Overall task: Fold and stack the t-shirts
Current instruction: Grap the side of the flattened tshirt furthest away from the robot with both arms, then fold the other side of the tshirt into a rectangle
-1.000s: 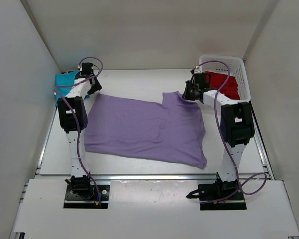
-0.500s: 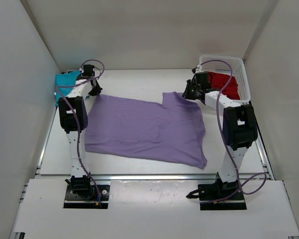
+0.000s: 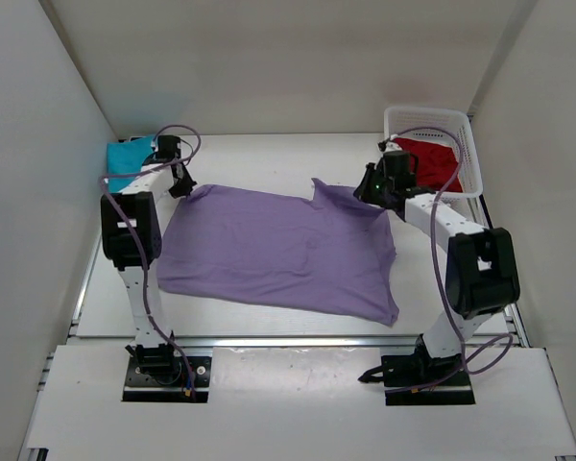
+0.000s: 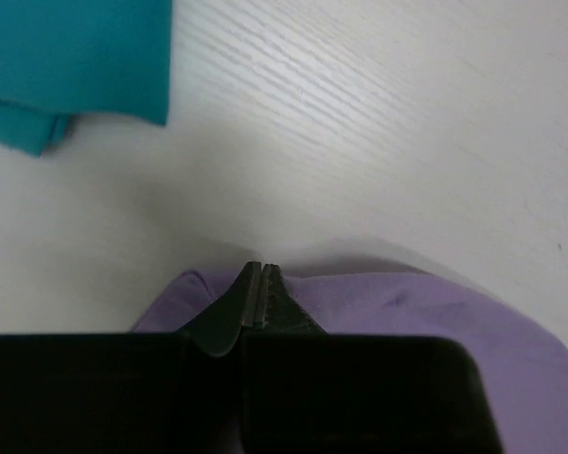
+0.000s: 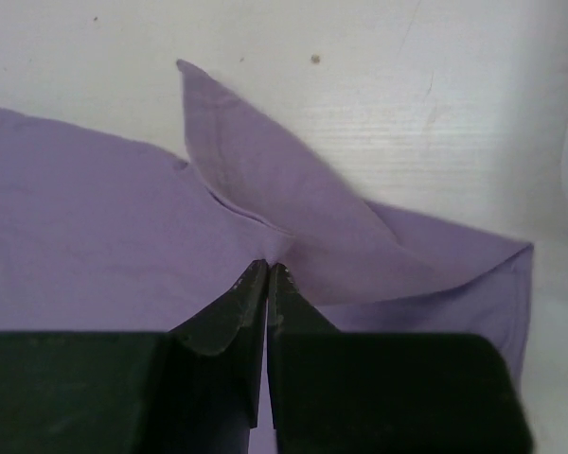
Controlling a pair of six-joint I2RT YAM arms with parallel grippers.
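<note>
The lavender t-shirt (image 3: 278,250) lies spread across the table's middle. My left gripper (image 3: 182,187) is shut on its far left corner (image 4: 360,303); the jaws (image 4: 258,274) meet at the cloth's edge. My right gripper (image 3: 365,190) is shut on its far right part, pinching a raised fold (image 5: 293,218) at the tips (image 5: 267,270). The teal t-shirt (image 3: 130,158) lies folded at the far left, also in the left wrist view (image 4: 66,66). The red t-shirt (image 3: 427,158) lies inside the white basket (image 3: 466,144).
White walls close the table on the left, the back and the right. The basket stands at the far right corner. A metal rail (image 3: 288,338) runs along the table's near edge.
Both grippers have closed on the lavender shirt's far corners and lifted them slightly; the right arm's elbow has swung out to the right and the far right corner now stands up in a fold.
</note>
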